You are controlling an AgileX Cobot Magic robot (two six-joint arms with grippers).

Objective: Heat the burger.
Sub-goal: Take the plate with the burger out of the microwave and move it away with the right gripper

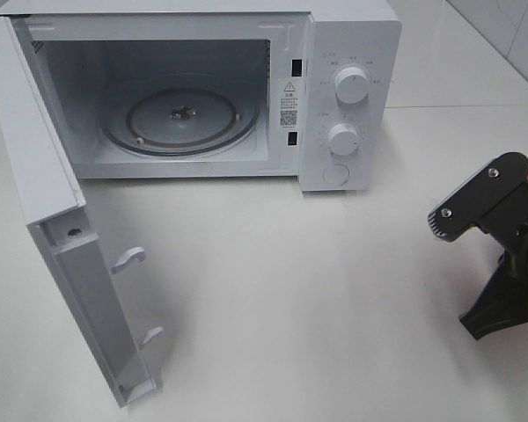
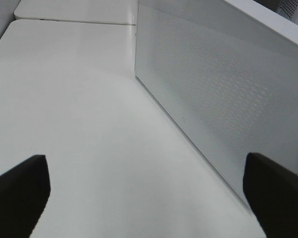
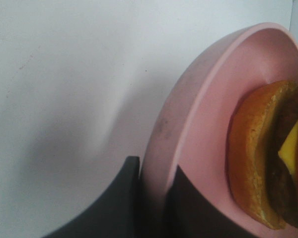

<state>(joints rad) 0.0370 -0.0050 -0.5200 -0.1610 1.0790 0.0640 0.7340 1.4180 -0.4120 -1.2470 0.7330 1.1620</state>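
Right claw [image 3: 154, 198] pinches plate [image 3: 188, 124] rim, burger [image 3: 263, 158] on it, seemingly right of microwave [image 1: 348, 97]. Left claw [image 2: 146, 198] wide open, empty, beside microwave door [image 2: 223, 99].

Right arm [image 1: 497, 220] at right edge of the high view, right gripper [image 3: 154, 198] pinched narrow, left gripper [image 2: 146, 193] spread wide
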